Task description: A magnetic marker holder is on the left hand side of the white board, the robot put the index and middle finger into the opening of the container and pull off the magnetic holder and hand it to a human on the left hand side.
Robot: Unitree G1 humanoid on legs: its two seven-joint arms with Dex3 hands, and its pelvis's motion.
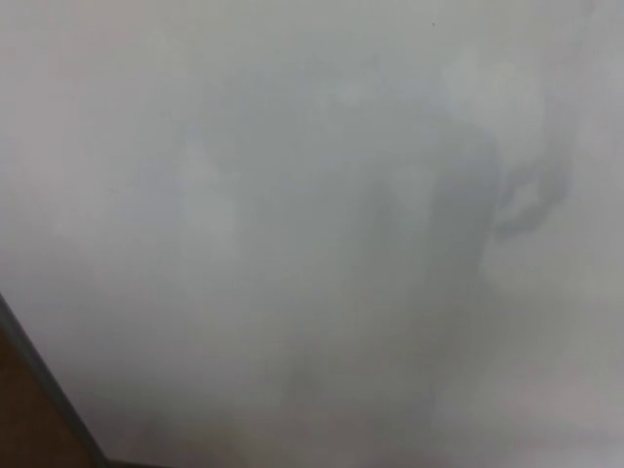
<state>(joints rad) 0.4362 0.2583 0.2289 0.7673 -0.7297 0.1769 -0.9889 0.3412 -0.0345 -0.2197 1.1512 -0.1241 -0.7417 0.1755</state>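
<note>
The whiteboard point(312, 195) fills almost the whole head view, close up, with only dim grey reflections on its glossy surface. Its dark frame edge point(44, 385) runs diagonally across the bottom left corner. No magnetic marker holder shows in this view. Neither of my hands shows, and no person is in sight.
Beyond the frame edge, a brown surface point(24, 429) fills the bottom left corner. A faint smudge-like mark point(531, 205) sits on the board at the right.
</note>
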